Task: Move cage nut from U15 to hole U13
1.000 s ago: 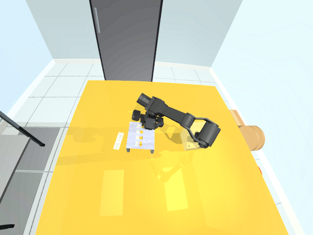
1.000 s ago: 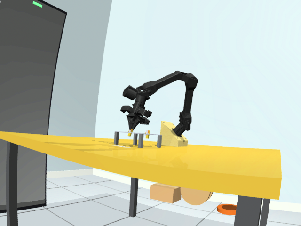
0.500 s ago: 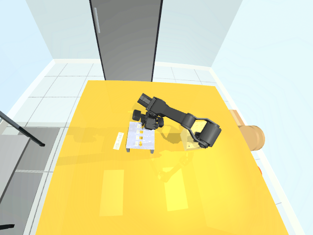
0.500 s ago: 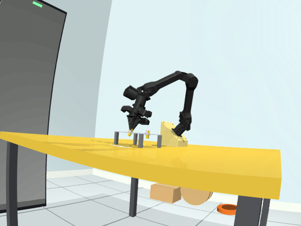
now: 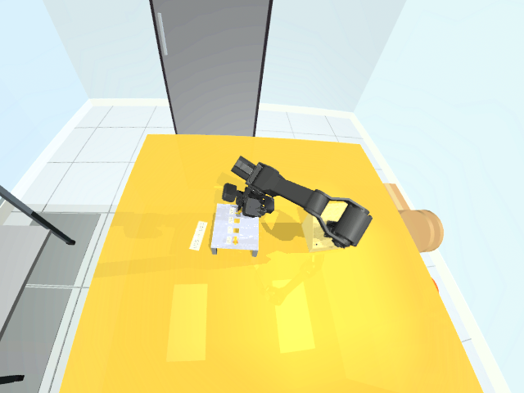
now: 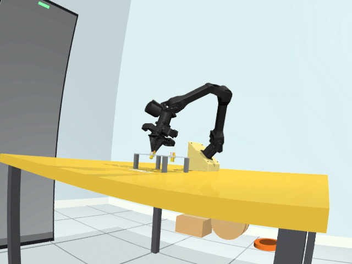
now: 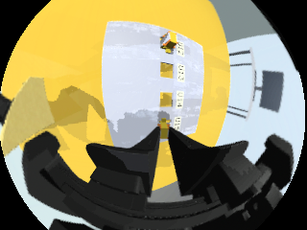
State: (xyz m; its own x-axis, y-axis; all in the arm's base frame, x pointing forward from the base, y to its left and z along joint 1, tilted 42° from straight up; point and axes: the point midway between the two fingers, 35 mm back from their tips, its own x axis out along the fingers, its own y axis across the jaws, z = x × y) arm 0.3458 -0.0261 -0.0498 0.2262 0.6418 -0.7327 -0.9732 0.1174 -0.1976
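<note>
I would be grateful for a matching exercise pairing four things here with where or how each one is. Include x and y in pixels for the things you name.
1. gripper [image 5: 239,212] [image 6: 153,150] [image 7: 163,128]
2. other nut [image 5: 235,240] [image 6: 172,157] [image 7: 169,41]
3. hole U13 [image 5: 236,230] [image 7: 166,70]
4. orange ring [image 6: 257,245]

A. on the floor
B. at U12
C. shut on the U15 nut [image 6: 152,155] [image 7: 164,124]
D. without a nut

Pairs: 1-C, 2-B, 3-D, 4-A

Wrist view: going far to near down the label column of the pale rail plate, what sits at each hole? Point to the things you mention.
yellow-and-orange cage nut at U12 [image 5: 235,240] [image 6: 172,157] [image 7: 169,41] → empty square hole U13 [image 5: 236,230] [image 7: 166,70] → empty square hole U14 [image 5: 236,220] [image 7: 166,99] → yellow-and-orange cage nut at U15 [image 6: 152,155] [image 7: 164,125], held in the black jaws
</note>
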